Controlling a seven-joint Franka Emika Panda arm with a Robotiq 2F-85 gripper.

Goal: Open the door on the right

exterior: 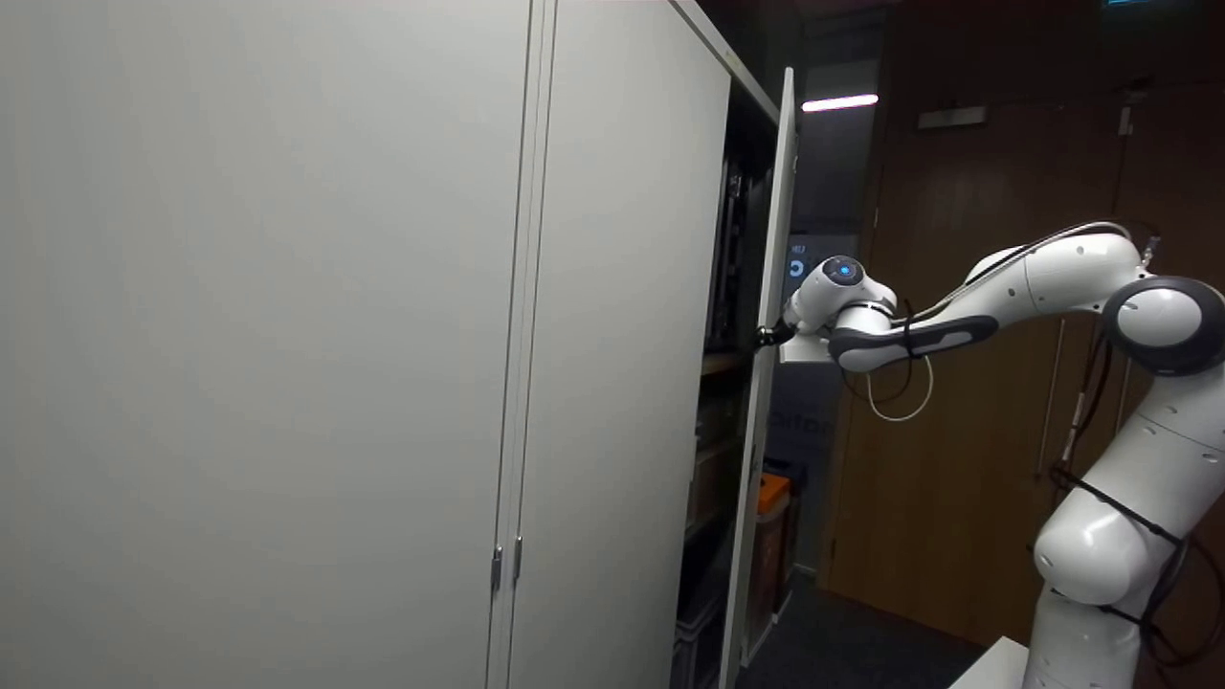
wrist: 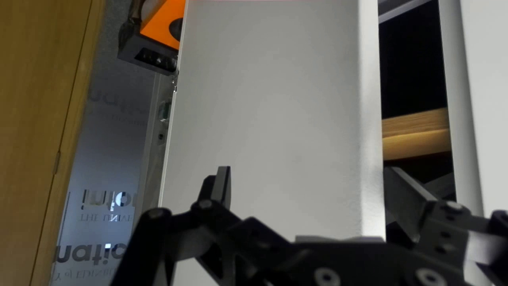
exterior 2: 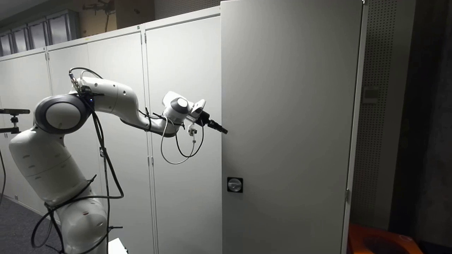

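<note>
Door (exterior 2: 289, 106): smooth, pale-grey, tall rectangle | ajar | gripper (wrist: 307, 172): fingers spread wide astride door edge, nothing clamped; contact unconfirmed

"What colour is the arm (exterior: 1062, 273)?"
"Glossy white, in rounded segments (exterior: 1158, 431), with a dark grey ring (exterior 2: 40, 114) around the pale joint disc (exterior 2: 63, 116)."
"And the cables (exterior 2: 101, 134)?"
"Black and pale, looping, with black ties (exterior: 909, 335) around the segments."
"Any bright spot?"
"A small blue light (exterior: 844, 271) on a dark round cap (exterior: 855, 278)."
"The gripper (exterior 2: 225, 131)?"
"Black, with angular links (wrist: 238, 234), silvery round screws (wrist: 327, 277), dark fingers (wrist: 222, 186)."
</note>
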